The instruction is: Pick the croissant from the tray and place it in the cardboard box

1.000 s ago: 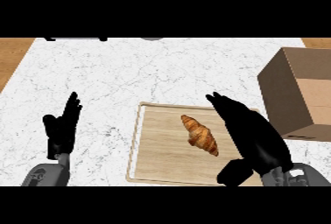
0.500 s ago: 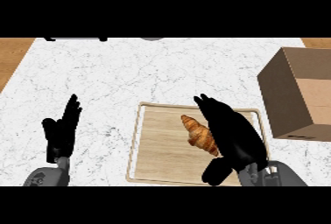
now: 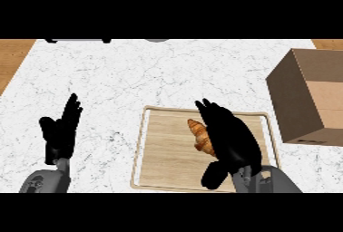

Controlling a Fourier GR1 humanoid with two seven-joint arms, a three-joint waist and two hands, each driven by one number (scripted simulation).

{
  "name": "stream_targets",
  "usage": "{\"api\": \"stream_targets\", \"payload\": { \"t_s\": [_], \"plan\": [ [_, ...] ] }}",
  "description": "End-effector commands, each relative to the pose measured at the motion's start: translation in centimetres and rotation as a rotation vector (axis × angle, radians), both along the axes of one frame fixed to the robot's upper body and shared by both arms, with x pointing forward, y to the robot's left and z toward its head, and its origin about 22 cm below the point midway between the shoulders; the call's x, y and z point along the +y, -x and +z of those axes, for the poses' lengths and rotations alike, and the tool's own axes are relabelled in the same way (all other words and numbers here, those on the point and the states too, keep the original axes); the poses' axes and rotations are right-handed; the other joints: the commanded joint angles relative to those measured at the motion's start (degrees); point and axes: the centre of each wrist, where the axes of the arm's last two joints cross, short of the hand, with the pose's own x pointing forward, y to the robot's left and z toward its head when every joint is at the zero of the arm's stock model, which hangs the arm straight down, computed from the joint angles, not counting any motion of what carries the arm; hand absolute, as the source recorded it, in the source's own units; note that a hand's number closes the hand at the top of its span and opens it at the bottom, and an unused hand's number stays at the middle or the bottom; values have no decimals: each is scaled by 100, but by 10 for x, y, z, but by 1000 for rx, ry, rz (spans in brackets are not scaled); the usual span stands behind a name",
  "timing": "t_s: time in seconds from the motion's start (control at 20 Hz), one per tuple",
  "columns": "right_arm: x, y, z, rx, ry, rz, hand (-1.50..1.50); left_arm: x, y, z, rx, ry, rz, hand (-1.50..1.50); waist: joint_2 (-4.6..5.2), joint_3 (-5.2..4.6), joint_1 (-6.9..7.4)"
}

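A croissant (image 3: 198, 135) is lying on a wooden tray (image 3: 161, 154), its right side hidden under the robot's right hand (image 3: 229, 138), whose fingers are extended, not yet curled around it. To grip well, the fingers should wrap the pastry's middle. The cardboard box (image 3: 309, 97) is sitting to the right. The left hand (image 3: 60, 133) is resting open at the left.

— Where does the tray (image 3: 161, 154) sit?
— On the table (image 3: 134, 77), at six o'clock. The croissant (image 3: 198, 134) lies on it, right hand (image 3: 231, 140) over its right side.
— The cardboard box (image 3: 311, 99)?
— At three o'clock. Left hand (image 3: 60, 133) at eight.
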Motion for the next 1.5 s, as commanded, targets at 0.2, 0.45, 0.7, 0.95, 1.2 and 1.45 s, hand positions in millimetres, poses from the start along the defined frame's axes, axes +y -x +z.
{"api": "stream_targets", "payload": {
  "t_s": [0.2, 0.45, 0.7, 0.95, 1.2, 1.45],
  "plan": [
    [4, -21, -28, 81, 99, -97, -150, -3, 7, -18, -2, 1, 8, 0, 13, -1, 3],
    [17, -25, -36, 87, 133, -84, -150, -5, 3, -3, -8, 7, 9, 0, 8, 1, 8],
    [11, -25, -25, 88, 156, -91, -150, 12, -6, -4, -15, -1, 5, 0, 5, 0, -18],
    [20, -28, -43, 106, 170, -99, -150, -1, 4, -13, 11, 4, -11, 0, 5, 1, -3],
    [-4, -37, -54, 112, 171, -83, -150, 12, -12, 15, -1, -3, -7, 0, 3, 2, -9],
    [-4, -36, -71, 112, 163, -85, -150, 6, 10, -4, -9, -12, 5, 0, 2, 2, -1]
  ]
}}
